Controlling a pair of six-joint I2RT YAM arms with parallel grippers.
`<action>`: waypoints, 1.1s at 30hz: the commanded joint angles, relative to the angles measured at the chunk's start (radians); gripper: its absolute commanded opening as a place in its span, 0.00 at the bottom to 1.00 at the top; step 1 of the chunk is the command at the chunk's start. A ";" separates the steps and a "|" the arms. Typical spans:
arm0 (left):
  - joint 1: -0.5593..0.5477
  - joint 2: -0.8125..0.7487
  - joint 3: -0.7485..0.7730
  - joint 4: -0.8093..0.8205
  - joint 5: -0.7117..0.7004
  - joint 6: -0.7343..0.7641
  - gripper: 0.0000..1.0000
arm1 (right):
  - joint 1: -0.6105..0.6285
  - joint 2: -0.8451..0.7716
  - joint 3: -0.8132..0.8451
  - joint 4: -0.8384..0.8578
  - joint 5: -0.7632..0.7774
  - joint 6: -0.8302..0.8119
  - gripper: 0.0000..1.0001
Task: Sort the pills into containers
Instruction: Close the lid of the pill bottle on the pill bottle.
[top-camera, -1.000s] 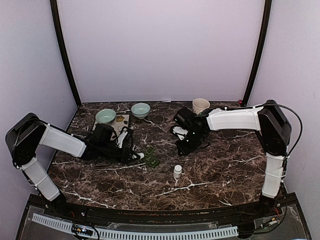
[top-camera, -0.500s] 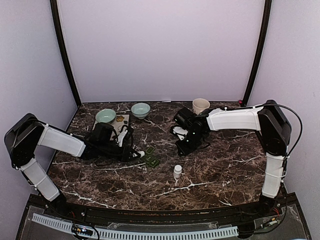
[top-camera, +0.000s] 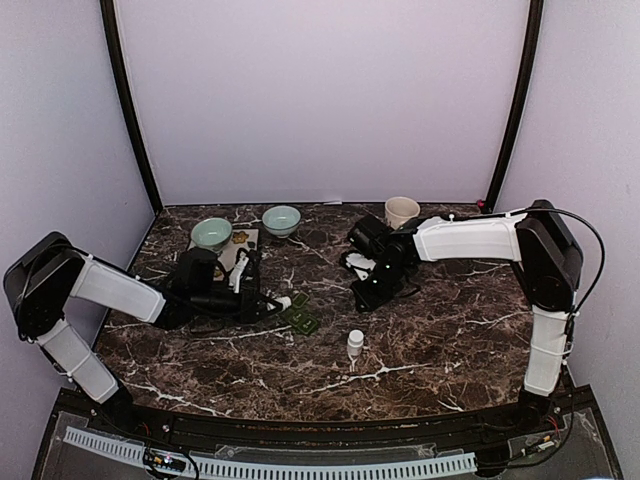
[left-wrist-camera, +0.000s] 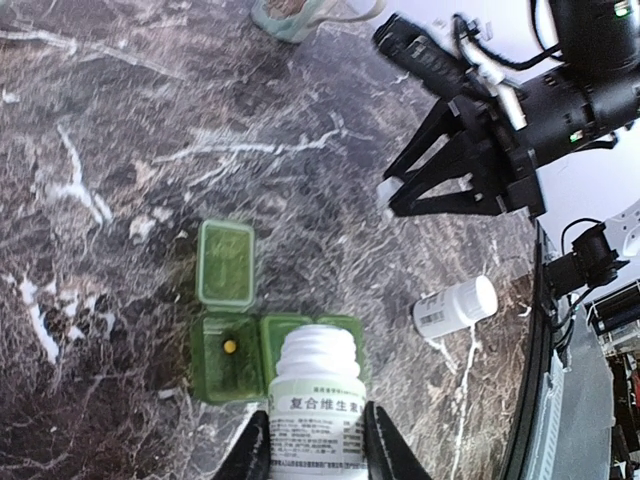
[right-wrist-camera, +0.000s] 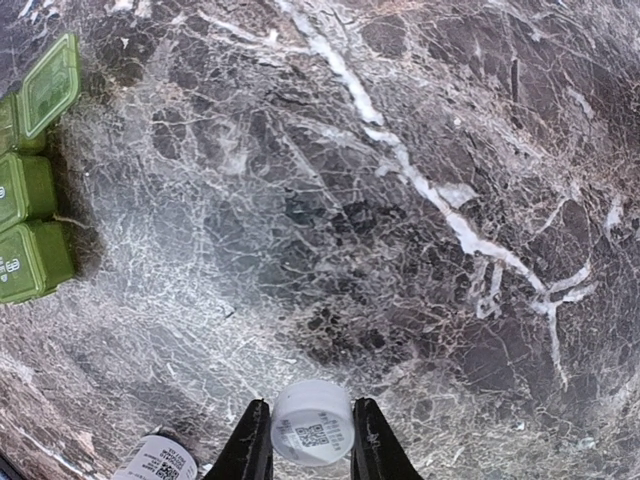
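My left claw is clamped on an uncapped white pill bottle, one finger on each side of its labelled body. The bottle's open mouth points out over the containers, a dark green row of small compartments lying flat on the marbled surface, roughly midway between the two arms. From the left wrist view, the mouth covers the middle compartment. I cannot tell whether the bottle touches the box. The compartment to its left is open, its lid folded back flat, and one small yellow pill sits inside.

My right claw is closed on a small round white cap with a printed code label, pinched between both fingers. It hangs above bare marble, apart from the containers, which show at the left edge of the right wrist view with one lid open and the others down.

A second white bottle, capped, stands upright on the surface nearer the arm bases, just right of the containers and not touching them.

At the far side of the surface sit two pale teal bowls, the left bowl just behind my left arm. A cream mug stands further right.
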 joint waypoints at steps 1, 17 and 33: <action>-0.004 -0.067 -0.022 0.112 0.040 -0.038 0.00 | 0.000 -0.052 0.000 0.026 -0.015 0.014 0.00; 0.006 -0.201 -0.021 0.503 0.088 -0.313 0.00 | -0.032 -0.188 0.115 -0.003 -0.077 0.047 0.00; 0.042 0.145 0.238 1.170 0.394 -0.938 0.00 | -0.056 -0.381 0.234 0.093 -0.358 0.094 0.00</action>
